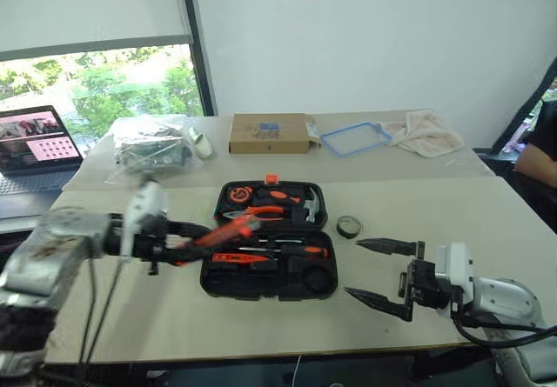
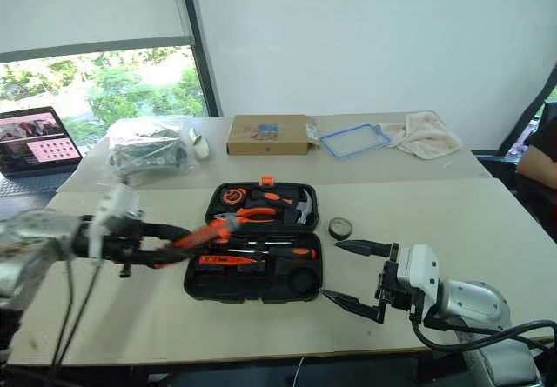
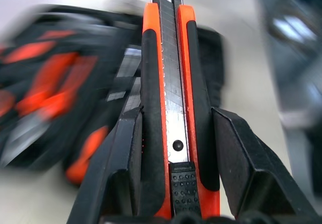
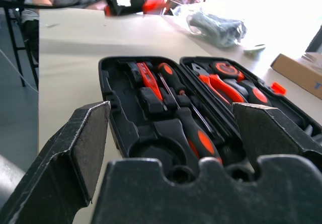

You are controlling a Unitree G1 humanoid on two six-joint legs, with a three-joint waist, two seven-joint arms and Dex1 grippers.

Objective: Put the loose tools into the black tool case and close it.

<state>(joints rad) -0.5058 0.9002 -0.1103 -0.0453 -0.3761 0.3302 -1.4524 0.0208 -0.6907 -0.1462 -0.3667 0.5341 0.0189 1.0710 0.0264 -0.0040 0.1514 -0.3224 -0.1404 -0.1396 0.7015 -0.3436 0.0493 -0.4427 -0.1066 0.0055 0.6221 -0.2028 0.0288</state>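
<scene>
The black tool case (image 1: pixel 207 279) lies open in the middle of the table. Pliers, a hammer and screwdrivers (image 1: pixel 291 250) rest in its recesses. My left gripper (image 1: pixel 196 236) is shut on the orange-and-black utility knife (image 3: pixel 171 83), held in the air just left of the case with its tip over the case's left edge. A small black tape roll (image 1: pixel 349 226) lies on the table just right of the case. My right gripper (image 1: pixel 354 269) hovers open beside the case's right side, below the tape roll, with nothing between its fingers.
Behind the case lie a brown cardboard box (image 1: pixel 271 133), a blue-rimmed frame (image 1: pixel 355 137) and a crumpled cloth (image 1: pixel 431 132). A plastic bag of parts (image 1: pixel 152 148) and a laptop (image 1: pixel 36 148) sit at the back left. A person (image 1: pixel 540 152) sits at the right edge.
</scene>
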